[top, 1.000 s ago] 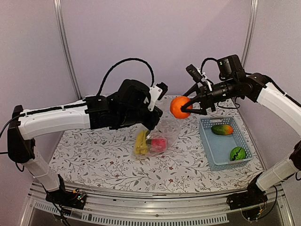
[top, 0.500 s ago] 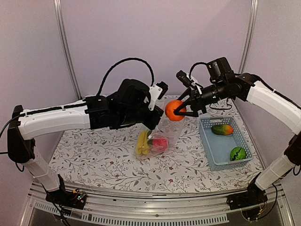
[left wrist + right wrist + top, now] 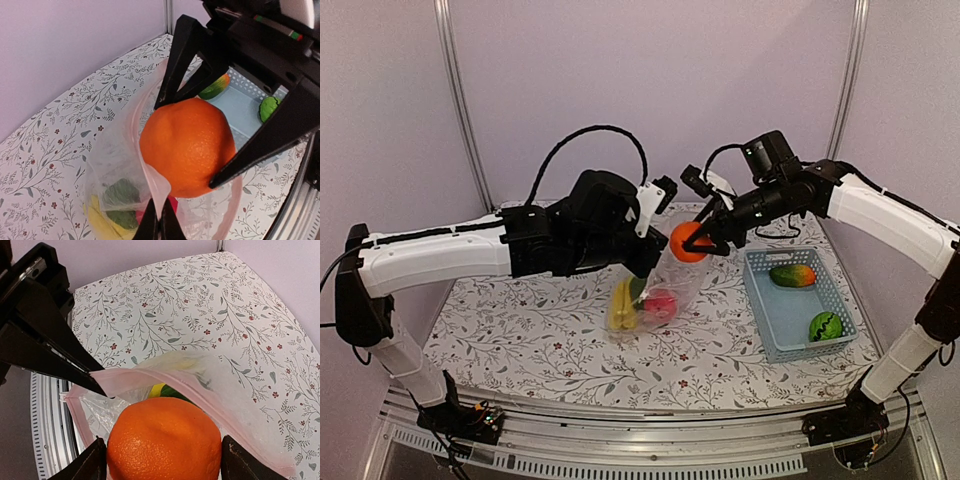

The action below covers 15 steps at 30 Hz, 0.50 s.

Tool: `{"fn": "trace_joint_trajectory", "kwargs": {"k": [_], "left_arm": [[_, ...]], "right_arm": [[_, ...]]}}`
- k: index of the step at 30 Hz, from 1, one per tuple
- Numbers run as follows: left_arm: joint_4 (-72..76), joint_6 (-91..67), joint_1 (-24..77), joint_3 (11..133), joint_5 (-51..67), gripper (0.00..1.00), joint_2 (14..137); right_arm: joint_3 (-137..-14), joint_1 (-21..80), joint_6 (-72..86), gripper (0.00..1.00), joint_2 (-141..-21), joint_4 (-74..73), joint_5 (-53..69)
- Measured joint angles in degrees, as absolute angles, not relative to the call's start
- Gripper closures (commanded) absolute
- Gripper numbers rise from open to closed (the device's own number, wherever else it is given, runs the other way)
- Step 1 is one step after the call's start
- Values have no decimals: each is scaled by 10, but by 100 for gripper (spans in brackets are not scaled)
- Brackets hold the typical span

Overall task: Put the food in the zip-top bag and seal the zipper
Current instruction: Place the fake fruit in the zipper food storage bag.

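My left gripper [image 3: 650, 262] is shut on the pale pink zipper strip [image 3: 156, 181] of the clear zip-top bag [image 3: 665, 285] and holds its mouth up and open. My right gripper [image 3: 698, 236] is shut on the orange [image 3: 686, 241], which hangs at the bag's mouth [image 3: 165, 445]. The orange fills the middle of the left wrist view [image 3: 186, 146]. Inside the bag lie the yellow bananas [image 3: 620, 305], the red apple [image 3: 660, 303] and the dark green piece [image 3: 119, 197]. The mango [image 3: 792, 275] and the striped green ball [image 3: 826, 326] lie in the basket.
The light blue lattice basket [image 3: 775, 318] stands at the right on the floral tablecloth [image 3: 520, 340]. Metal posts and purple walls ring the table. The left arm's body [image 3: 580, 225] hovers over the table's left middle.
My right gripper has carried the orange left and down, from beside the bag to its open mouth. The left gripper has kept its hold on the zipper strip.
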<state>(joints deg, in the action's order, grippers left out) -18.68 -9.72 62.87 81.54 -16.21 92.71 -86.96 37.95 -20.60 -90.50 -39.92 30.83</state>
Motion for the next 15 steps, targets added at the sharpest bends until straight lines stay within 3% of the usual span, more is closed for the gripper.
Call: {"fn": "trace_joint_trajectory", "kwargs": {"k": [6,15], "left_arm": [[-186,-97,629,815,-161,100,926],[-187,-91,629,808,-170,100,920]], "right_arm": [[-894,384,-208,12,-917,-409,276],[-889,388,-274,28,-892,-442,293]]}}
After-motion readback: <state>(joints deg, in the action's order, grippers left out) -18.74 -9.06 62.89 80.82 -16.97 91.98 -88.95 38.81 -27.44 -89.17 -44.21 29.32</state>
